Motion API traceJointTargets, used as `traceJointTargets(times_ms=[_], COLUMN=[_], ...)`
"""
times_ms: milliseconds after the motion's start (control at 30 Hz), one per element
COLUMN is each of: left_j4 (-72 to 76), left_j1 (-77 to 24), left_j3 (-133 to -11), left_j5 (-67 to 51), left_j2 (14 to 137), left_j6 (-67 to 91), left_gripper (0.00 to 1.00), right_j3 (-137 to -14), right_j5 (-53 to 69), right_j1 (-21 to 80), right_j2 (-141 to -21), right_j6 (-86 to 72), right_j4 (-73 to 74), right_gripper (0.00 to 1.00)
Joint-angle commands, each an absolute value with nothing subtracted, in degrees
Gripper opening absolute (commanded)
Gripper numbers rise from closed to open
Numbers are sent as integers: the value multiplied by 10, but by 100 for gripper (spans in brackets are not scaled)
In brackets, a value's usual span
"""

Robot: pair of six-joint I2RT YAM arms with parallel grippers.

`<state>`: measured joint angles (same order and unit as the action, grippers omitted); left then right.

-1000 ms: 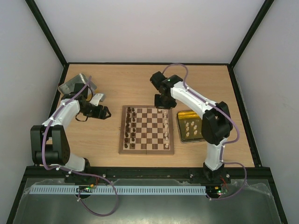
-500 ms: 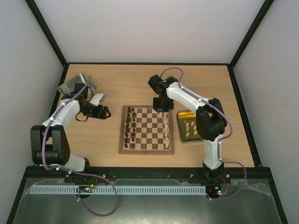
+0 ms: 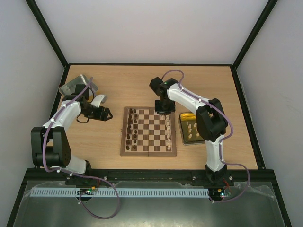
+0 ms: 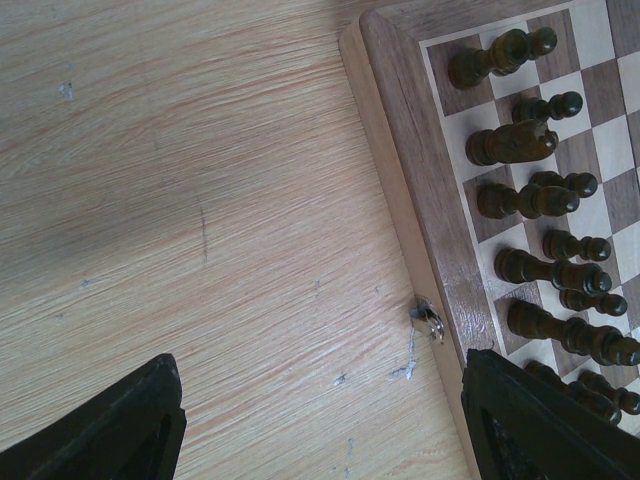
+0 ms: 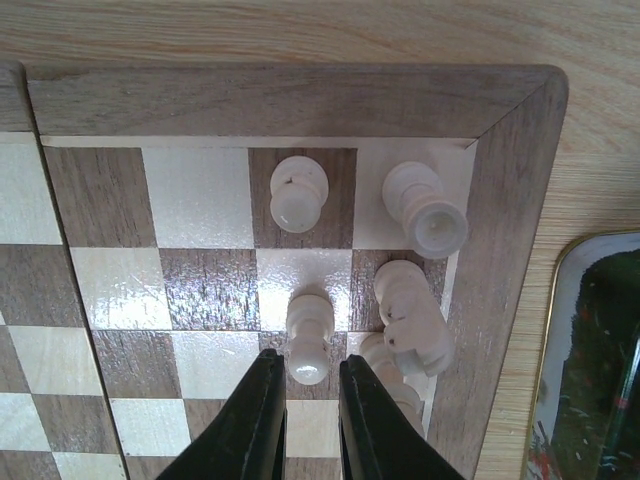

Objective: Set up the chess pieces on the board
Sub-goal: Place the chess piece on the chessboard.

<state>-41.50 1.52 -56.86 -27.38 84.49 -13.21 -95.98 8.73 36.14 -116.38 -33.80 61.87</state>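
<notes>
Across the tabletop (image 3: 132, 85), the board (image 3: 147, 152) is lying between the two arms, with the dark chessmen (image 3: 133, 130) standing along its left files and the pale chessmen (image 3: 168, 131) filling in along its right. Just beside its right edge, the yellow-sided tray (image 3: 185, 115) is holding more pale pieces. The left gripper (image 3: 105, 113) is hanging off the board's left side, its fingers spread wide around nothing. The right gripper (image 5: 310, 362) is reaching over the far right corner, its fingers (image 5: 262, 400) sitting close on either side of a pale pawn (image 5: 308, 335) standing on a cream square. Whether they are pinching it I cannot tell. To my eye this step is calling for letting go only with the pawn upright and centred. The lift should then be going straight up, clear of the back-rank piece (image 5: 410, 315) crowding its right.
</notes>
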Motion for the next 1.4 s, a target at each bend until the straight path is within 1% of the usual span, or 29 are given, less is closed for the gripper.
traceJointTargets(times_ms=[0,700,1367], left_j4=[-418,-418,-417], left_j1=[13,13,14], left_j3=[-560,-560,-559], left_j5=[-275,-276,-275], left_j2=[842,840,842], left_j6=[-128,-128,-128], left_gripper=[76,76,76], right_j3=[-983,-957,-950], right_j5=[79,92,96], right_j1=[362,362,363], right_j2=[-1166,-1160,-1180], right_j6=[-333,-328,-325], right_j4=[631,630,620], right_gripper=[14,14,13])
